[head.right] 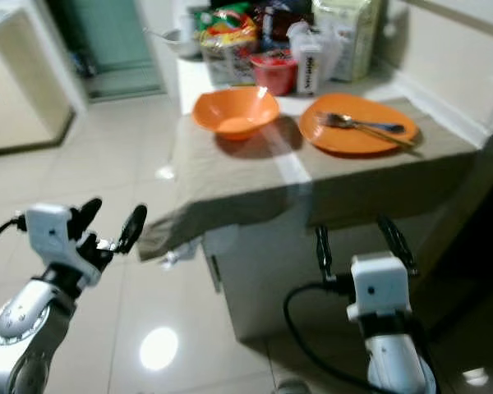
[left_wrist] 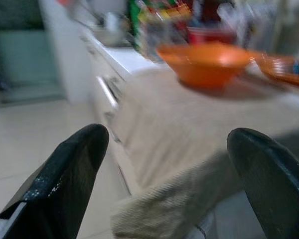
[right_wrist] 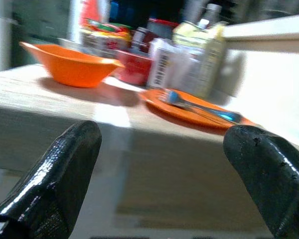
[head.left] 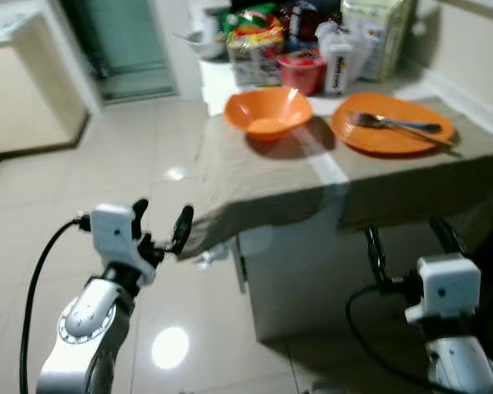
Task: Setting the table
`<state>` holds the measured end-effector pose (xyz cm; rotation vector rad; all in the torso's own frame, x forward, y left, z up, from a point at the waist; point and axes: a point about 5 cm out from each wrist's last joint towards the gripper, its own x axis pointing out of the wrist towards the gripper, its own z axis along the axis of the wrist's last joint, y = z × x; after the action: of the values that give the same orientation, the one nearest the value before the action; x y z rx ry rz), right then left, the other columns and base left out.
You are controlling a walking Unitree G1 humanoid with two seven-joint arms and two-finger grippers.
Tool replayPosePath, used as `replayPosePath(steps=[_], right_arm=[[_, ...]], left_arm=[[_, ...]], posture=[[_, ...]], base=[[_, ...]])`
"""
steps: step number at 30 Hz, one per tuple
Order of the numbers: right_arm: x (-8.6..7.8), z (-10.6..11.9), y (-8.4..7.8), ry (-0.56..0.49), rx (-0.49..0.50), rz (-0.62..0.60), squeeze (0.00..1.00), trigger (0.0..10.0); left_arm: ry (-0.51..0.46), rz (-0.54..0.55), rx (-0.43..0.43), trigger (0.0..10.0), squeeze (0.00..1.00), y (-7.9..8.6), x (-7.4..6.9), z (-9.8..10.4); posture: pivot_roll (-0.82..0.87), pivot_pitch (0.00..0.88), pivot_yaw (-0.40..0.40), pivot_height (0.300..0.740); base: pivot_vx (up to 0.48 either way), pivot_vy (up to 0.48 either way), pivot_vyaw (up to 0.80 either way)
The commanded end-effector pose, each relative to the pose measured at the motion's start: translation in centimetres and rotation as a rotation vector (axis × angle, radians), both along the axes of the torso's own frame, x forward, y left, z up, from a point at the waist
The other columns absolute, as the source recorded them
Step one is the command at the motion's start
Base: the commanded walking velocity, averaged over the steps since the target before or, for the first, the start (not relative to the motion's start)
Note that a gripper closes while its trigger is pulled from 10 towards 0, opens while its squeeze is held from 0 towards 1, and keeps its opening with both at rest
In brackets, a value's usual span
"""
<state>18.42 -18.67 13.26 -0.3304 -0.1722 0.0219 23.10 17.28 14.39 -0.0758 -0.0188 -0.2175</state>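
My left gripper [head.left: 159, 226] and right gripper [head.left: 409, 248], fingers spread and empty, hover in front of the table [head.left: 263, 185]; orange bowl [head.left: 267, 111] sits beside orange plate [head.left: 392, 125] bearing cutlery [head.left: 394, 125].

On the worktop [head.left: 263, 193] before me, a bowl [head.left: 267, 112] sits left of a plate [head.left: 392, 125] carrying cutlery [head.left: 397, 125], groceries [head.left: 312, 45] behind.

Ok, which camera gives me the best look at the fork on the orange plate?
The left eye view: it looks down on the fork lying across the orange plate, handle to the right. The right eye view shows the same. The right wrist view sees it edge-on and blurred; the left wrist view catches just the plate's edge.
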Motion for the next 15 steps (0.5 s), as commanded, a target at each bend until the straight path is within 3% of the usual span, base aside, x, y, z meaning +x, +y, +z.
replayPosePath(steps=[1, 15], right_arm=[[0.1, 0.5, 0.3, -0.011, 0.0, 0.018, 0.0, 10.0], [0.3, 0.9, 0.6, -0.022, -0.006, 0.024, 0.0, 10.0]], left_arm=[[-0.004, 0.025, 0.018, 10.0, 0.0, 0.4, -0.2, 0.4], [-0.033, -0.026, 0.016, 10.0, 0.0, -1.1, 0.8, 1.4]], posture=[[-0.22, 0.007, 0.116, 0.74], [-0.23, 0.005, 0.125, 0.74]], base=[[0.48, 0.0, 0.0], [0.48, 0.0, 0.0]])
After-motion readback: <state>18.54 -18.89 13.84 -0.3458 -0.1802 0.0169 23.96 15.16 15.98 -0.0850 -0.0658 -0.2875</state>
